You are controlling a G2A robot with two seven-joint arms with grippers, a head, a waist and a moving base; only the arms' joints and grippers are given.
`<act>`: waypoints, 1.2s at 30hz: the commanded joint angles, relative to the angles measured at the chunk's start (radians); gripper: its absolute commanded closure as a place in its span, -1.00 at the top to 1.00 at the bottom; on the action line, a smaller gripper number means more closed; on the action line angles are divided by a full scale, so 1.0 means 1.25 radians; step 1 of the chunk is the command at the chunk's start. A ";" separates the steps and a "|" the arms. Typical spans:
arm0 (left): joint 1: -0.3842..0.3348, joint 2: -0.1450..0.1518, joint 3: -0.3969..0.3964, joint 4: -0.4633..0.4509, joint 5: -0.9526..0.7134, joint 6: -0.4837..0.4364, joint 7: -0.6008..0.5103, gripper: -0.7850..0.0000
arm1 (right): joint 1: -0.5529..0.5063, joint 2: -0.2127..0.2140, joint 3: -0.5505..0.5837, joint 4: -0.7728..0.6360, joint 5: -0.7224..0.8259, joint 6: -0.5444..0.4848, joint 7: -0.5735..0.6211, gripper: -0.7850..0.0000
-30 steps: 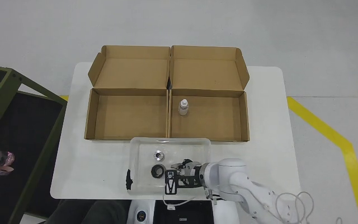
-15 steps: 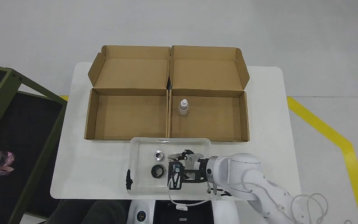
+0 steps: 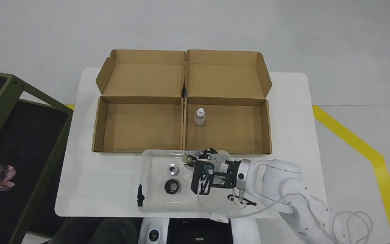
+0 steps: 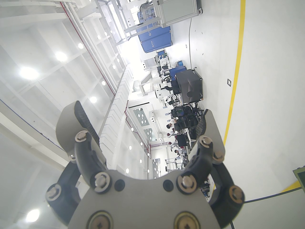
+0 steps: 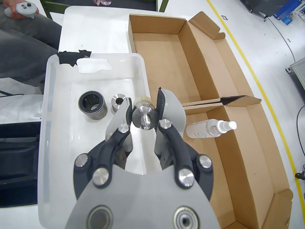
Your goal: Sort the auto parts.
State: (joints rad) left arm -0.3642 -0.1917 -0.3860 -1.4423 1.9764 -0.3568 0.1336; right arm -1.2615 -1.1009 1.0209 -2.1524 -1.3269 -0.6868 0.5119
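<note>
Over the bin (image 5: 44, 144), the right jaws pinch a steel part (image 5: 144, 116); the left jaws are spread. We should grip it firmly, pass well above the bin wall, and lower it gently into a box (image 5: 238, 168), not dropping it on the bottle (image 5: 209, 128).

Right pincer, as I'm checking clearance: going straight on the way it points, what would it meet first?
The right pincer, shut on a metal part, would likely meet the clear bin's far wall first; depth is unclear.
</note>
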 commanded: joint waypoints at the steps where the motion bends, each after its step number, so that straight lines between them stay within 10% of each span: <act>1: 0.000 0.000 0.000 0.000 0.000 0.000 0.000 1.00 | 0.002 0.000 0.005 0.004 0.010 0.003 -0.012 -1.00; 36: 0.000 0.000 0.000 0.000 0.000 0.000 0.000 1.00 | 0.131 -0.001 0.078 0.206 0.112 0.014 0.004 -1.00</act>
State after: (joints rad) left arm -0.3642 -0.1917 -0.3860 -1.4423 1.9764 -0.3568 0.1336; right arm -1.1040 -1.1017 1.1175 -1.9040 -1.1900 -0.6682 0.5151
